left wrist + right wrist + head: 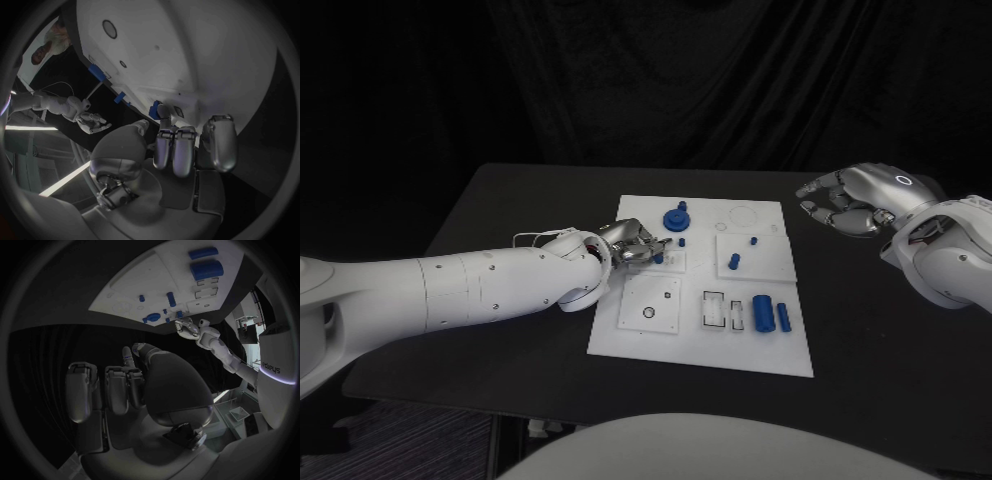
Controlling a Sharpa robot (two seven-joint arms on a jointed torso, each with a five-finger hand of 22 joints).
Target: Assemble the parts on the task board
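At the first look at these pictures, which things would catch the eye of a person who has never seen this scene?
First the white task board in the middle of the black table, with blue parts on it, the largest a blue cylinder near its right edge. Next the left hand at the board's left side, holding a small blue part in its fingertips. The right hand hovers off the board's far right corner, fingers curled in on nothing.

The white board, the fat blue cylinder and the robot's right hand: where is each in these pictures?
Board [776, 355], head view, bare near-right corner of the plate.
Cylinder [763, 312], head view, middle of its side.
Right hand [845, 205], head view, middle of the curled hand, off the board over the table.
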